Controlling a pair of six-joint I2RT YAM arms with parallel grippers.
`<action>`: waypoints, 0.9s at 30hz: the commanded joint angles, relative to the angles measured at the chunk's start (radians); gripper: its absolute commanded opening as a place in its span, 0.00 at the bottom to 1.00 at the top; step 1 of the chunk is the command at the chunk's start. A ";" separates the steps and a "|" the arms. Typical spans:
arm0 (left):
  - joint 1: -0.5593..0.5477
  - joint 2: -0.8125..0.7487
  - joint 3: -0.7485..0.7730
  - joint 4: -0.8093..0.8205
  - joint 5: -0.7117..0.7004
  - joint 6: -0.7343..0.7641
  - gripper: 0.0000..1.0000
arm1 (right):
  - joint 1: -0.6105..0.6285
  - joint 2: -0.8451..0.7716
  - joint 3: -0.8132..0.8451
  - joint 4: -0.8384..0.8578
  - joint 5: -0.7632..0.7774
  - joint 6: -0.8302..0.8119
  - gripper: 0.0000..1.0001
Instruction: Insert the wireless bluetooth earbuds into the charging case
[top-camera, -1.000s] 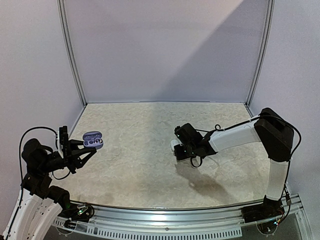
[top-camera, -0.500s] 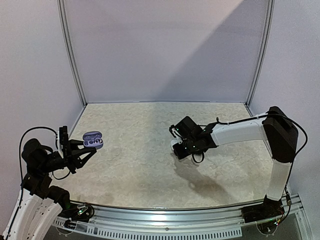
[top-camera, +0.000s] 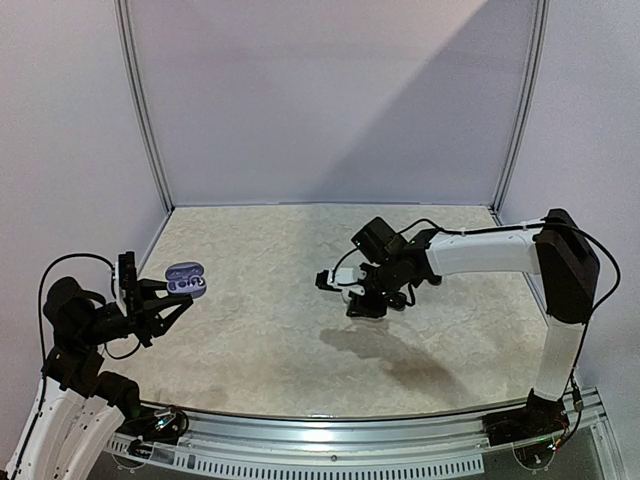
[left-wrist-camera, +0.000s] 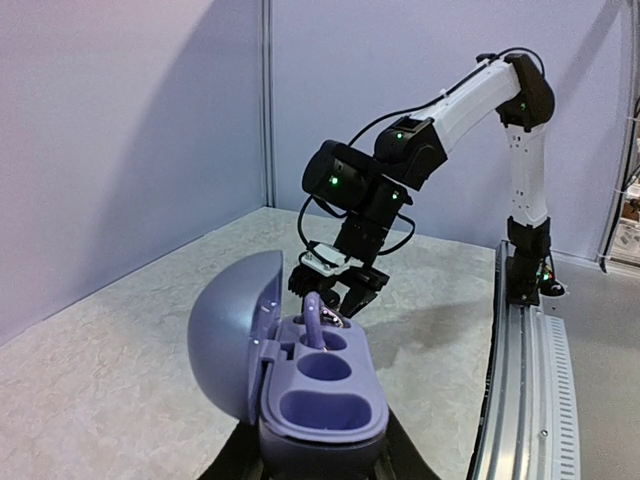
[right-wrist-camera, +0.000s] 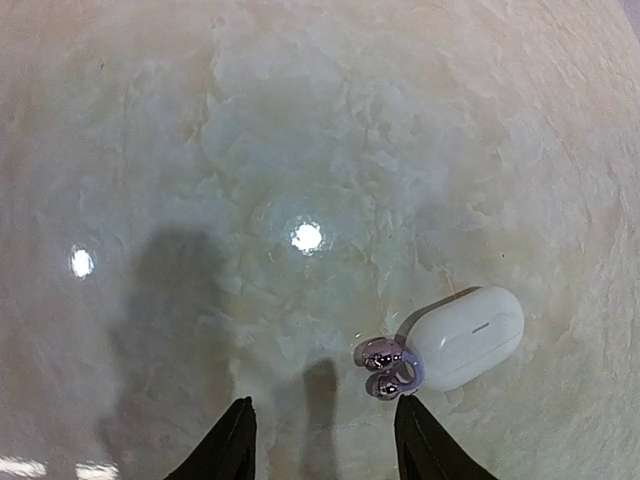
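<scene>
My left gripper (top-camera: 160, 295) is shut on an open purple charging case (top-camera: 185, 279) and holds it above the table's left side. In the left wrist view the case (left-wrist-camera: 320, 400) has its lid (left-wrist-camera: 235, 320) swung left. One purple earbud (left-wrist-camera: 314, 322) stands in the far slot, and the two nearer slots are empty. My right gripper (top-camera: 360, 298) hovers over mid-table, open and empty. In the right wrist view its fingertips (right-wrist-camera: 236, 440) frame bare table. A silvery purple hook-shaped earbud (right-wrist-camera: 388, 365) lies just ahead of the right fingertip, touching a closed white case (right-wrist-camera: 465, 337).
The marble-patterned table (top-camera: 270, 340) has white walls at the back and sides and a metal rail (top-camera: 350, 440) along the near edge. The right arm (left-wrist-camera: 440, 110) reaches across in front of the left wrist camera.
My right gripper has moved left and up from the table and turned; its shadow has spread below it. The left arm and the purple case have not moved.
</scene>
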 joint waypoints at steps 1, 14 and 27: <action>0.010 0.006 -0.009 -0.006 0.002 0.007 0.00 | -0.015 0.052 0.013 -0.004 -0.020 -0.255 0.48; 0.012 0.011 -0.012 0.001 0.004 0.004 0.00 | -0.036 0.086 -0.015 0.113 0.040 -0.398 0.46; 0.011 0.021 -0.014 0.007 0.004 0.001 0.00 | -0.063 0.138 0.021 0.091 0.064 -0.427 0.35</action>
